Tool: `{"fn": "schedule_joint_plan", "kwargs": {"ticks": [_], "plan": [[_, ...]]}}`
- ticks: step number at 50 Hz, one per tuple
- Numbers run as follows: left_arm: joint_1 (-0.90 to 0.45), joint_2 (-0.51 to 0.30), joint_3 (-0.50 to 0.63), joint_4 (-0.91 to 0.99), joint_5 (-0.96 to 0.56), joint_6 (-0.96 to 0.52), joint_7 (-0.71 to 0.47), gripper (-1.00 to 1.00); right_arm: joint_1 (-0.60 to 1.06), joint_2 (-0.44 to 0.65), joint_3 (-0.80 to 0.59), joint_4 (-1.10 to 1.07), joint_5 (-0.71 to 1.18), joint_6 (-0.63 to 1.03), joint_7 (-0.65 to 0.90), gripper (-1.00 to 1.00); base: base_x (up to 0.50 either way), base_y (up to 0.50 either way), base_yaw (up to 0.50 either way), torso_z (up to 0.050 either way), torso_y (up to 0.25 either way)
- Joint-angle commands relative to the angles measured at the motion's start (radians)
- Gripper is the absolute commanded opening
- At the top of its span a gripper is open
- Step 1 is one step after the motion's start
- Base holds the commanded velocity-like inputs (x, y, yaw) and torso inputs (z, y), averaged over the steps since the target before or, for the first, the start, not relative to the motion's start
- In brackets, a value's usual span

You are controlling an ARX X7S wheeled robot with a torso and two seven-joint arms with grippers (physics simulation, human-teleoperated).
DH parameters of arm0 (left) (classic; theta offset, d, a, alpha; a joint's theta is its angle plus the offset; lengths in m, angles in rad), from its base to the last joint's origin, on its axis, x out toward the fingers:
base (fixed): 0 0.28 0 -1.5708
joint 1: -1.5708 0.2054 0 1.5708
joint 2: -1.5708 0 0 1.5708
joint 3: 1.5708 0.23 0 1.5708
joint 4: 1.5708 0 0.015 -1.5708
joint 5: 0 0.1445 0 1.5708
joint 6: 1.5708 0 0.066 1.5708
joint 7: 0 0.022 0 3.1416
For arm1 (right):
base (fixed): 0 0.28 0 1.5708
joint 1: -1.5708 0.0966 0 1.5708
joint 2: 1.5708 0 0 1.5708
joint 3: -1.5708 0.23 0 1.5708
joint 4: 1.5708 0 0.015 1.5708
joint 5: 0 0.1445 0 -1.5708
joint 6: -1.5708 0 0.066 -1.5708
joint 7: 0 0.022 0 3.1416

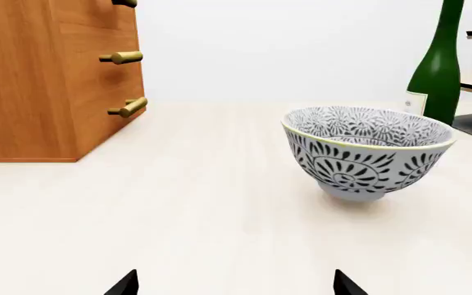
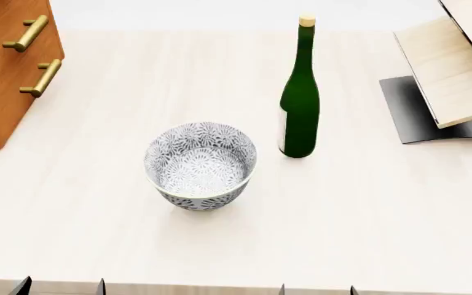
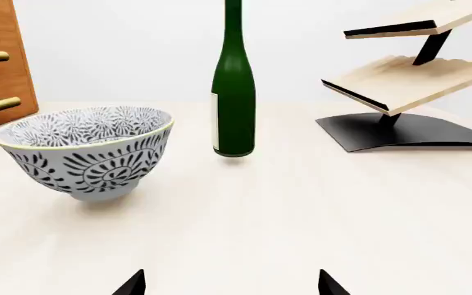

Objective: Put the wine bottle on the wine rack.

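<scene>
Wine bottle [image 2: 299, 98]: upright on worktop [image 2: 367, 203], between patterned bowl [image 2: 201, 165] and wine rack [image 2: 449, 80], touching neither. Left claw [image 1: 234, 284], right claw [image 3: 229, 284]: spread open, empty.

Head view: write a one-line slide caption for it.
Upright wine bottle stands between patterned bowl and wine rack; both grippers wait at the table edge.

Wine rack [image 2: 449, 80] and cabinet [image 2: 7, 67] cut off by edges.
</scene>
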Motion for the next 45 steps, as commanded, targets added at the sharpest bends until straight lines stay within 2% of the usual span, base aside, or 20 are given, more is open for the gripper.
{"fn": "schedule_joint_plan", "kwargs": {"ticks": [1, 13, 18, 20, 24, 31, 38, 45], "plan": [[0.000, -0.026, 0.030, 0.003, -0.026, -0.002, -0.031, 1.00, -0.002, 0.022, -0.027, -0.012, 0.022, 0.009, 0.027, 1.00, 0.00, 0.00, 0.00, 0.000, 0.000], [0.011, -0.052, 0.066, 0.035, -0.065, -0.008, -0.054, 1.00, 0.002, 0.051, -0.064, 0.007, 0.052, -0.004, 0.063, 1.00, 0.00, 0.00, 0.00, 0.000, 0.000], [0.020, -0.062, 0.077, 0.070, -0.069, -0.020, -0.067, 1.00, -0.015, 0.061, -0.077, -0.049, 0.059, 0.015, 0.073, 1.00, 0.00, 0.00, 0.00, 0.000, 0.000], [0.030, -0.067, 0.081, 0.103, -0.073, -0.028, -0.071, 1.00, -0.031, 0.066, -0.080, -0.098, 0.063, 0.030, 0.078, 1.00, 0.00, 0.00, 0.00, 0.000, 0.000], [0.093, -0.086, 0.099, 0.302, -0.027, -0.050, -0.100, 1.00, -0.090, 0.081, -0.085, -0.268, 0.070, 0.046, 0.087, 1.00, 0.00, 0.00, 0.00, 0.000, 0.000], [0.151, -0.104, 0.110, 0.487, -0.021, -0.078, -0.116, 1.00, -0.156, 0.100, -0.090, -0.447, 0.071, 0.046, 0.106, 1.00, 0.00, 0.00, 0.00, 0.000, 0.000], [0.191, -0.120, 0.125, 0.600, -0.012, -0.083, -0.129, 1.00, -0.227, 0.123, -0.097, -0.627, 0.086, 0.033, 0.112, 1.00, 0.00, 0.00, 0.00, 0.000, 0.000], [0.223, -0.133, 0.129, 0.672, 0.003, -0.056, -0.149, 1.00, -0.269, 0.132, -0.093, -0.687, 0.095, -0.029, 0.124, 1.00, 0.00, 0.00, 0.00, 0.000, 0.000]]}}
